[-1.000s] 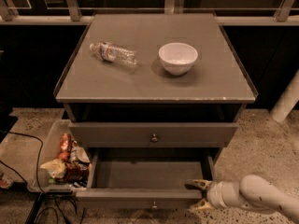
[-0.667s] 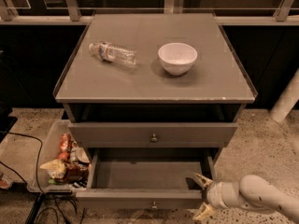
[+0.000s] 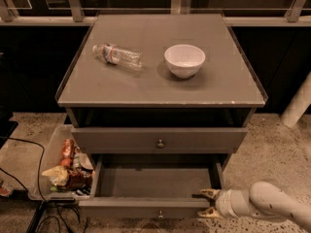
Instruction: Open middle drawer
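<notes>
One drawer stands pulled out of the cabinet (image 3: pixel 228 84): the middle drawer (image 3: pixel 131 208), below the shut upper drawer (image 3: pixel 204 140). Its grey inside is bare and open to view, and its front panel sits low and near, with the small knob (image 3: pixel 159 213) at the bottom edge of the view. By the look of it the task is as good as done.

The gripper (image 3: pixel 202 204) is at the drawer's near right corner, reaching in from the right on its pale arm (image 3: pixel 272 205). Its two fingers (image 3: pixel 210 194) are spread, one just behind the right end of the front panel and one just in front. I cannot tell whether either finger touches the panel.

That straddle is the main risk, I would say. If the arm draws off sideways or at an angle, a finger could catch the panel's end and skew the drawer in its runners or nudge it back in. A further pull toward the near side might bring the drawer too far out, since there is no seeing how much runner is left.

A hard jolt to the cabinet could also set the plastic bottle (image 3: pixel 118 56) rolling, as it lies on its side on top, left of the white bowl (image 3: pixel 184 59). On the floor at the left sit a clear bin (image 3: pixel 40 171) of snack packets and some loose cables (image 3: pixel 29 144), well apart from the arm but a snag for a moving base.
</notes>
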{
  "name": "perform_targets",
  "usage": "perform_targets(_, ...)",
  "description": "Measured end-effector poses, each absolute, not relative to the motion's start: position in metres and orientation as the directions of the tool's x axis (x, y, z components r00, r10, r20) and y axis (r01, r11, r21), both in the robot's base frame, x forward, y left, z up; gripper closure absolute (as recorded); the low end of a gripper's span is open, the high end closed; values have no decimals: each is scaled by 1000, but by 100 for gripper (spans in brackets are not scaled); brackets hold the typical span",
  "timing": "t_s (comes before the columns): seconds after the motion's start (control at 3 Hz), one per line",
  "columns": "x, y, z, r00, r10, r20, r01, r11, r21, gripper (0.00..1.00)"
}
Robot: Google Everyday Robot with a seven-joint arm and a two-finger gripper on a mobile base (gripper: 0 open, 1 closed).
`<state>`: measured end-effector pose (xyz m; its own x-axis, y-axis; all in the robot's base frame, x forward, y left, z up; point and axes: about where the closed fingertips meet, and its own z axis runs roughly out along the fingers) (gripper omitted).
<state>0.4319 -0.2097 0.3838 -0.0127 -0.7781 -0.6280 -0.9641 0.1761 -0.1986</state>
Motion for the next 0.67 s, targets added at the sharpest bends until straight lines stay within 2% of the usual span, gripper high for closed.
perform_targets(0.67, 428, -212, 382, -18, -780, -626, -968, 170, -183, 100)
